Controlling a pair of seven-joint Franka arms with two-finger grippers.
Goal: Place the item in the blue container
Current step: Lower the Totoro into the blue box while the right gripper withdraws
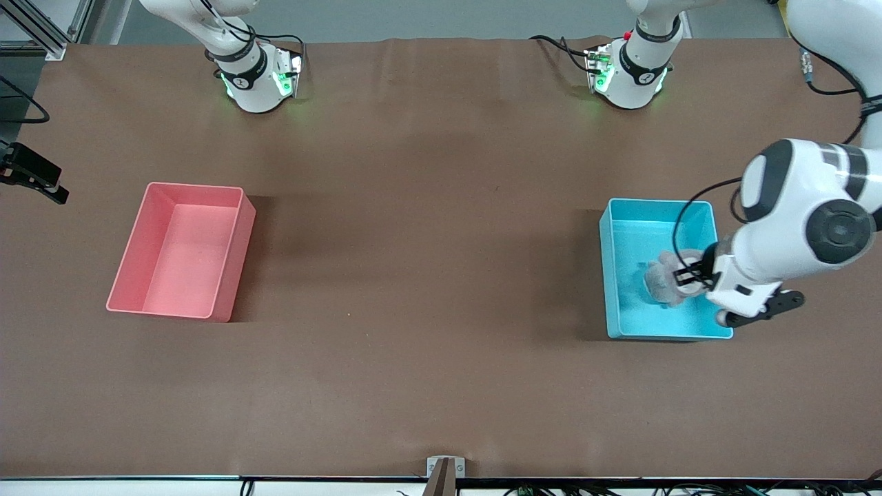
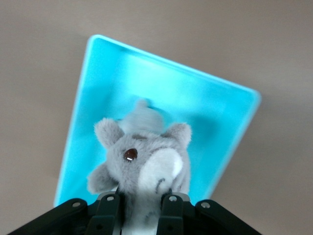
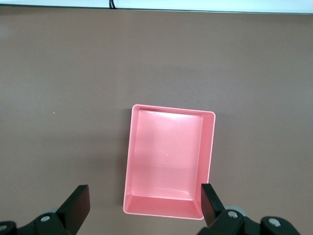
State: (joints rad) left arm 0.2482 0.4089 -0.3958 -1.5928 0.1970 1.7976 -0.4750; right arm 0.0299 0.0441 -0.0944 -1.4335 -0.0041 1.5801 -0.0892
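- While the left gripper (image 1: 691, 275) hangs over the blue container (image 1: 623, 324), its fingers (image 2: 171, 210) are clenched on a grey plush toy (image 2: 144, 159), so the item sits above the bin's inside, not yet resting on its floor as far as can be judged.
- Risk: the toy is held near the bin wall at the left arm's end of the table; an early release could let it catch the rim and tip out.
- Risk: soft fur may cling to the fingers on release, so the toy could lift back out with the gripper.
- Risk: a low descent could knock the light bin and shift it on the table (image 1: 427, 275).
- Right gripper (image 3: 144, 208) waits high over the pink bin (image 3: 168, 161), fingers spread wide and empty.
- No brand, label or readable writing shows on toy or bins.
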